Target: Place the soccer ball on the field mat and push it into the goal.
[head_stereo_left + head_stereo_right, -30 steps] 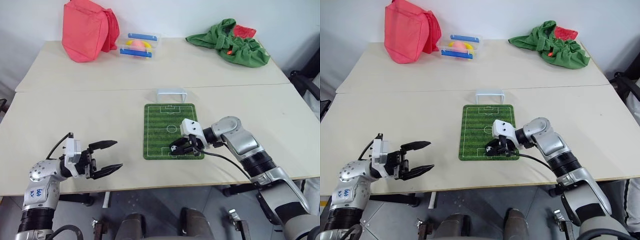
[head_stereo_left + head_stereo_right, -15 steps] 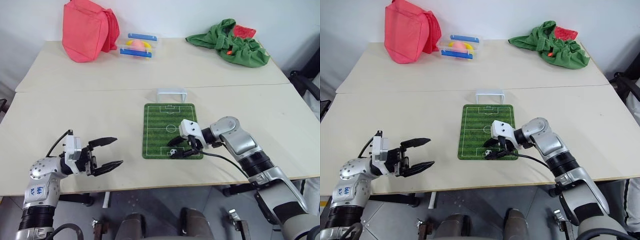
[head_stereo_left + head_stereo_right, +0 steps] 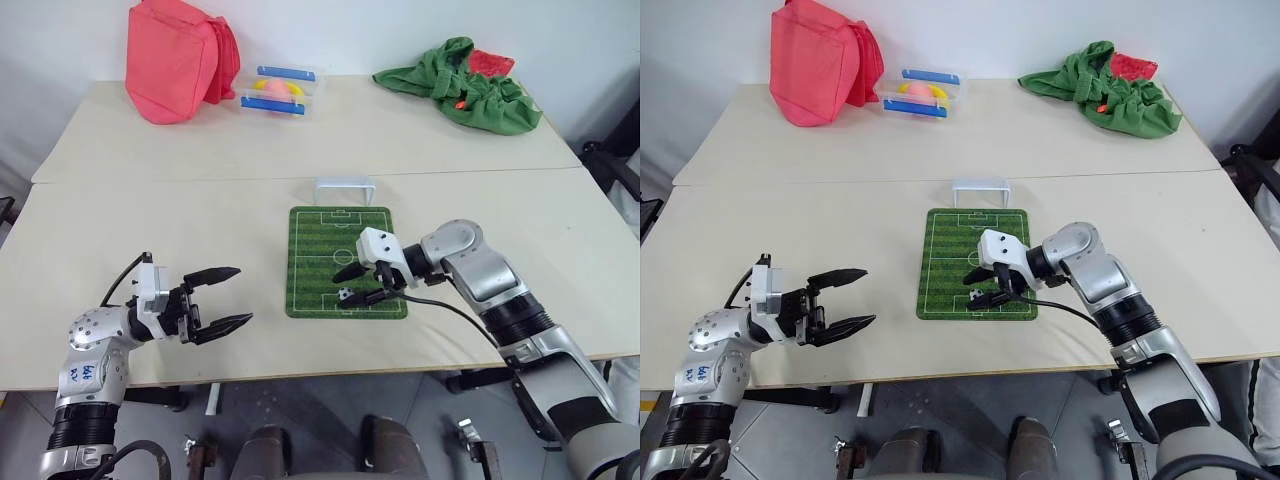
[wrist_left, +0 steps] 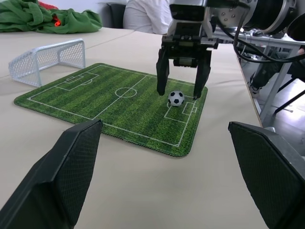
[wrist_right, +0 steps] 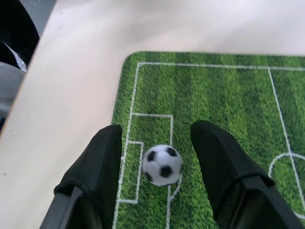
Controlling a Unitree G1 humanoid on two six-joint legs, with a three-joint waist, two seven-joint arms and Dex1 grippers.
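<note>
Ball down on the mat, my right gripper [image 3: 361, 283] open over it

The soccer ball [image 3: 344, 295] sits free on the field mat [image 3: 312, 262] in the near penalty box, just below and between my spread right fingers [image 5: 220, 162], touching neither. The goal [image 3: 344, 187] stands just off the mat's far short edge, so the push must run along the mat's long axis, away from me. My right arm is far nearer; my left gripper [image 3: 218, 298] hangs open and empty, well off to the left. The left wrist view shows the gap between fingertips and ball; the head views can't settle that
</note>
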